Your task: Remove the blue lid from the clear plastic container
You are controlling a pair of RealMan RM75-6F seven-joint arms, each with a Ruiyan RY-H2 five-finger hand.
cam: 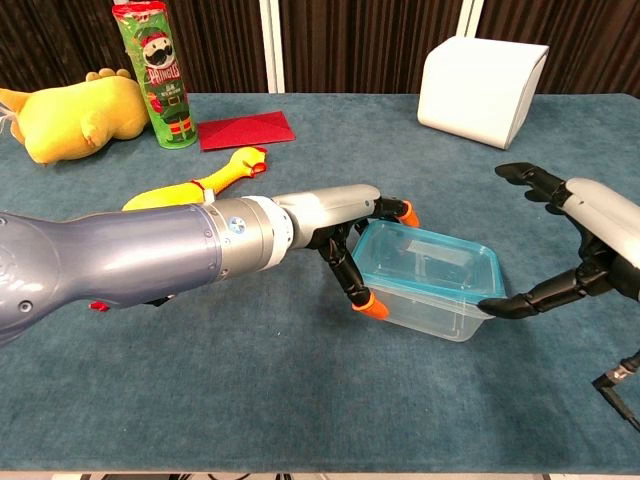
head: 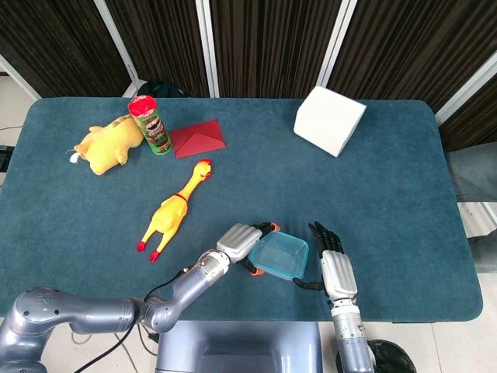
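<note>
Blue lid (cam: 432, 262): seated on clear plastic container (cam: 440, 310), table's near edge. Light, flexible, likely slippery (judgement); you peel at a corner. Left hand (cam: 345, 225) braces the container's side; right hand (cam: 585, 245) spread, thumb at corner.

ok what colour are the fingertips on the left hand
Orange, on black fingers of the left hand; clearest in the chest view.

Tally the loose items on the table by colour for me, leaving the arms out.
Yellow: 2, plush toy and rubber chicken
Red: 1, folded red paper
Green: 1, chips can
White: 1, white box
Clear with blue lid: 1, container
Total: 6
</note>
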